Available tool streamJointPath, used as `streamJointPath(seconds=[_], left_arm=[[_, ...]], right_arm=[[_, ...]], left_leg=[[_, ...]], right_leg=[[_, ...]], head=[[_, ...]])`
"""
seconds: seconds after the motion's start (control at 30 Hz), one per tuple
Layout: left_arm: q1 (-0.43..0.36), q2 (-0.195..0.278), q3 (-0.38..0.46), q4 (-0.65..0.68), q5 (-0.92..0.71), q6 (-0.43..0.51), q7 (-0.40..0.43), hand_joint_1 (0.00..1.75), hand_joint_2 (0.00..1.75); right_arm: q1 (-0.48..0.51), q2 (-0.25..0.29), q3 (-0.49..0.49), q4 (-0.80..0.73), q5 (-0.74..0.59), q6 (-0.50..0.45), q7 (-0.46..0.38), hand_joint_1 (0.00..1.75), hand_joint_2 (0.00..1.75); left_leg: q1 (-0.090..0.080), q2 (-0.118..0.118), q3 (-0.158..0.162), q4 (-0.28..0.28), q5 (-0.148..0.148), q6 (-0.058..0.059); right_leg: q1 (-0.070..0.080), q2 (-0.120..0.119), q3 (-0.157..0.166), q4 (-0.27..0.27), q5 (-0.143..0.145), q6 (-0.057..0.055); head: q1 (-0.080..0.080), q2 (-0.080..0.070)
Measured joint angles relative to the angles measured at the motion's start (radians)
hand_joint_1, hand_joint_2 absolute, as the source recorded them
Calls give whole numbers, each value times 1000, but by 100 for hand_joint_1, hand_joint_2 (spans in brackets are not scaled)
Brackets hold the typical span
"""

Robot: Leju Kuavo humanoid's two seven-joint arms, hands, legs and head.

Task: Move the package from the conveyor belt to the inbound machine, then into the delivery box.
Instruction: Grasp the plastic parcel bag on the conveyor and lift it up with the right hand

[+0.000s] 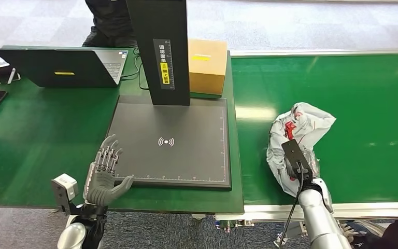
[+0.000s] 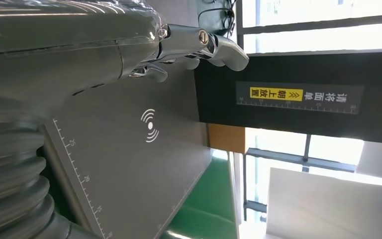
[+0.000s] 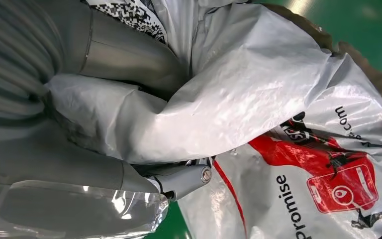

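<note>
Head view shows my right hand (image 1: pixel 296 165) low and right of centre in the frame, sunk into the crumpled grey-and-red package (image 1: pixel 298 140), which lies on the green conveyor belt (image 1: pixel 352 83) filling the right half of the picture. Up close in the right wrist view, my thumb and fingers (image 3: pixel 186 178) are closed on a fold of the plastic bag, so I take the package as gripped, though I cannot tell whether it has cleared the belt.

My left hand (image 1: pixel 103 174) hovers at the lower left of the frame, fingers spread and holding nothing, just at the near left corner of the inbound machine (image 1: pixel 172 142), the dark scanning plate in the middle with its black post (image 1: pixel 160 52) rising behind. A cardboard box (image 1: pixel 207 65) stands behind the plate, top centre; a laptop (image 1: pixel 57 66) sits on the desk (image 1: pixel 36 140) at upper left.

I judge this the first step: taking the package off the belt. Next calls for lifting it and carrying it leftward onto the plate. The loose plastic may slip.
</note>
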Motion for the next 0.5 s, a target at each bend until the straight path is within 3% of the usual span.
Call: streamJointPath(seconds=[0.2,0.5], left_arm=[[-9,-5,3,-3,-1,-6,-5,0,175],[-17,-8,5,-3,-2,-7,-16,0,175]], right_arm=[[65,48,17,-258,44,-46,-57,175,175],[94,70,47,-395,52,-100,-131,175,175]], left_leg=[[0,0,0,0,0,0],[0,0,-1,0,0,0]], right_leg=[[0,0,-1,0,0,0],[-1,0,-1,0,0,0]], head=[[0,0],[0,0]])
